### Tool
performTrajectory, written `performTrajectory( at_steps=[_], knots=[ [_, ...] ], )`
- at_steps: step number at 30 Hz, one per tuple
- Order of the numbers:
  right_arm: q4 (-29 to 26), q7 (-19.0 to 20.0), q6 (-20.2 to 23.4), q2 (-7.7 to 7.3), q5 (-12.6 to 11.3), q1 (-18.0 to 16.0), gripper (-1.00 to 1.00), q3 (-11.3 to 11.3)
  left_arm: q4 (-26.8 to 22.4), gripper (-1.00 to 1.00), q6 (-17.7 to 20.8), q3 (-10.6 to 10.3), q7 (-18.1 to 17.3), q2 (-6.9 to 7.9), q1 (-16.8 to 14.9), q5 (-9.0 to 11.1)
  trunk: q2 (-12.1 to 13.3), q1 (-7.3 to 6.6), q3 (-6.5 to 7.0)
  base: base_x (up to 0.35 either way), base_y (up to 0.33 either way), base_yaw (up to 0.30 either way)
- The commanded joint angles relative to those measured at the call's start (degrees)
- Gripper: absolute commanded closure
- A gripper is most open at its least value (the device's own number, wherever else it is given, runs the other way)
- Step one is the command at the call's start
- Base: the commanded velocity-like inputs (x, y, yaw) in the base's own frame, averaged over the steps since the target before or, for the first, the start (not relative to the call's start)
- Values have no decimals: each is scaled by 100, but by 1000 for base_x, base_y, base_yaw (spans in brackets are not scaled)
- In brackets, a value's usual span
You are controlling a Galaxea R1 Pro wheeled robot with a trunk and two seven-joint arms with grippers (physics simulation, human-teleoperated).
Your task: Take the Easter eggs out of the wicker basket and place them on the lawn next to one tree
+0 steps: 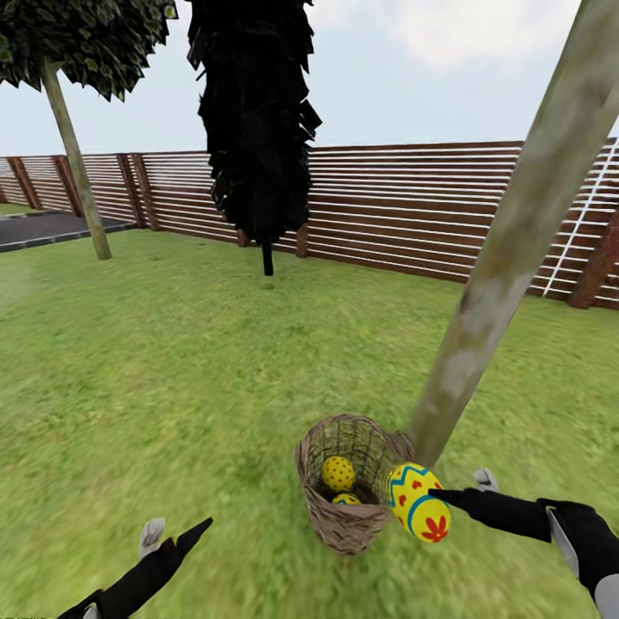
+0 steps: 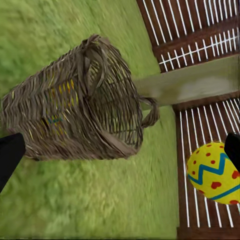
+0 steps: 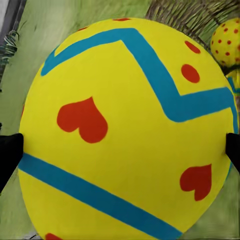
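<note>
Head view: egg (image 1: pixel 419 503) within right tool (image 1: pixel 456 487)

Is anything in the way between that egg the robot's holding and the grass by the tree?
Nothing visible. The right gripper holds the egg just outside the basket, and the grass around the tree trunk looks bare.
</note>
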Motion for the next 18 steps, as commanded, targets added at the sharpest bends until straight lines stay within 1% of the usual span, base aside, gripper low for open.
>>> performTrajectory(
  at_steps=[1, 2, 4, 6, 7, 8, 9, 10, 11, 12, 13, 14, 16, 17, 18],
  knots=[
    [4, 9, 36, -7, 50, -7, 100, -94, -4, -100, 60, 11, -30, 13, -2, 26, 39, -27, 15, -277, 0, -98],
    [18, -84, 19, -13, 54, -7, 100, -160, -4, -100, 60, 11, -36, 46, -2, 31, 79, -49, 34, -187, 0, -50],
    [25, -653, -21, -30, 62, -4, 100, -276, -4, -100, 55, 5, -48, 96, -2, 38, 159, -93, 70, -56, 0, -15],
    [31, -1133, -158, -146, 95, -2, 100, -296, -4, -100, 52, 4, -50, 98, -2, 39, 239, -137, 106, -9, 0, -2],
    [65, -1258, -247, -210, 96, 0, 100, -301, -4, -100, 47, 4, -51, 93, -2, 39, 280, -159, 124, -2, 0, -1],
    [90, -1304, -317, -234, 96, 4, 100, -301, -4, -100, 45, 3, -51, 91, -2, 39, 320, -181, 142, -1, 0, 0],
    [129, -1389, -533, -248, 100, 13, 100, -298, -4, -100, 43, 3, -45, 84, -2, 39, 360, -203, 160, 0, 0, 0],
    [214, -1593, -713, -248, 102, 16, 100, -297, -4, -100, 37, 2, -43, 87, -2, 39, 400, -224, 178, 0, 0, 0],
    [334, -2086, -958, -227, 108, 19, 100, -296, 4, -100, 27, -3, -47, 100, -2, 39, 440, -246, 196, 0, 0, 0],
    [378, -2460, -1176, -216, 104, 21, 100, -292, 32, -100, 18, -4, -40, 102, -2, 32, 440, -246, 196, 0, 0, 0],
    [439, -2888, -1488, -203, 101, 23, 100, -288, 60, -100, -7, -5, -36, 85, 12, 26, 440, -246, 196, 0, 0, 0],
    [524, -3111, -1655, -198, 103, 27, 100, -283, 91, -100, -22, -8, -35, 65, 28, 24, 440, -246, 196, 0, 0, 0],
    [748, -3351, -1809, -198, 124, 27, 100, -280, 382, -100, -52, -35, -82, 44, 60, 25, 440, -246, 196, 0, 0, 0],
    [813, -3404, -1840, -198, 123, 31, 100, -279, 503, -100, -59, -45, -228, 45, 65, 25, 440, -246, 196, 0, 0, 0],
    [851, -3494, -1875, -199, 131, 33, 100, -276, 556, -100, -61, -95, -514, 45, 67, -7, 440, -246, 196, 0, 0, 0]
  ],
)
